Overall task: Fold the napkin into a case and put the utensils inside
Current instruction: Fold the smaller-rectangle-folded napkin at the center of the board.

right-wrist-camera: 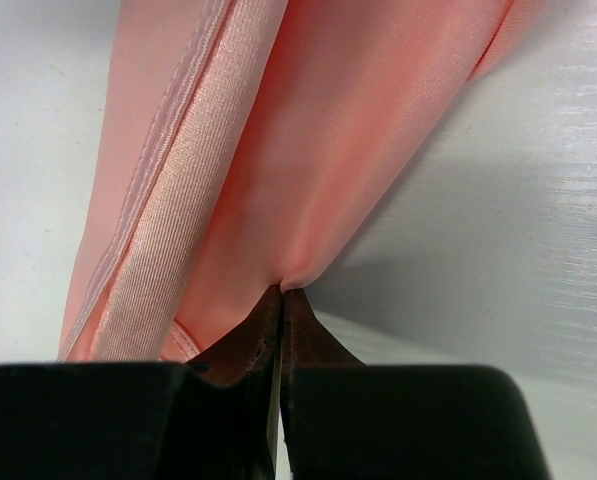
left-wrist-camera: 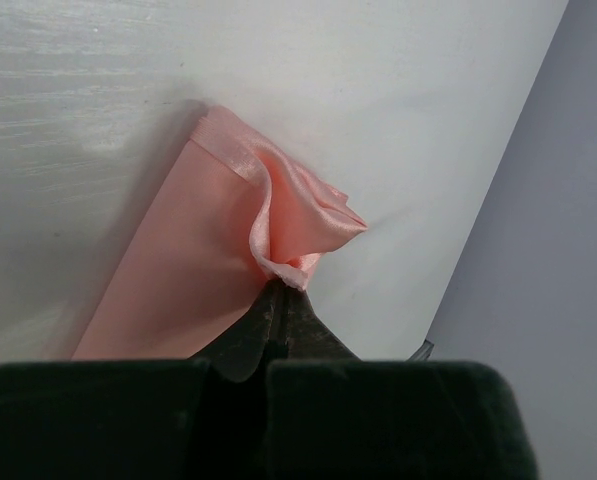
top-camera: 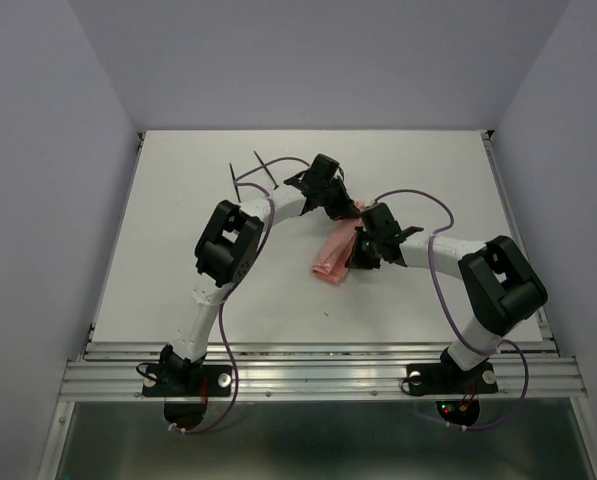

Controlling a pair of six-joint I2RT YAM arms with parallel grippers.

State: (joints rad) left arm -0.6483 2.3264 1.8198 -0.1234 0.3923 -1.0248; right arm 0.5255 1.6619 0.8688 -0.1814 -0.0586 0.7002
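Observation:
The pale pink napkin (top-camera: 330,258) lies folded into a narrow strip near the middle of the white table. My left gripper (top-camera: 344,208) is at the strip's far end. In the left wrist view the left gripper (left-wrist-camera: 282,287) is shut on a bunched-up corner of the napkin (left-wrist-camera: 178,280). My right gripper (top-camera: 362,250) is at the strip's right side. In the right wrist view the right gripper (right-wrist-camera: 283,290) is shut on a fold of the napkin (right-wrist-camera: 328,150), pinching the cloth into a small peak. Two slim dark pieces (top-camera: 234,182) at the back left look like the utensils; they are too small to tell apart.
The white table (top-camera: 178,220) is enclosed by pale walls on the left, right and back. Purple cables (top-camera: 278,160) loop along both arms over the table. A metal rail (top-camera: 318,375) runs along the near edge.

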